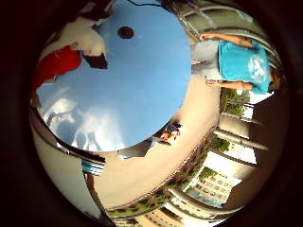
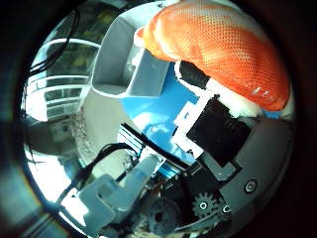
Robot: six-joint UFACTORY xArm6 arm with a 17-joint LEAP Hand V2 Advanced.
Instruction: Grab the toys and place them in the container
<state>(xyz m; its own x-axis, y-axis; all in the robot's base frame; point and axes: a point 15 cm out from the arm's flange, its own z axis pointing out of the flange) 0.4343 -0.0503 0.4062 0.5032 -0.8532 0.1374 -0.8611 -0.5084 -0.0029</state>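
Note:
In the right thumb side palm view an orange mesh-covered toy (image 2: 223, 45) fills much of the picture, close to the palm. My right hand (image 2: 213, 124) shows as white and black parts, and its fingers (image 2: 226, 96) curl against the toy. A grey container (image 2: 127, 55) with an open top stands on the blue table (image 2: 163, 104) right beside the toy. More of the hand's white and geared parts (image 2: 119, 193) lie further off.
The right little finger side palm view shows the round blue table top (image 1: 133, 85) from above. The toy shows red at my right hand's fingers above it, and a small black thing (image 1: 125, 32) lies on it. Tan paving (image 1: 180, 151) lies beyond the table.

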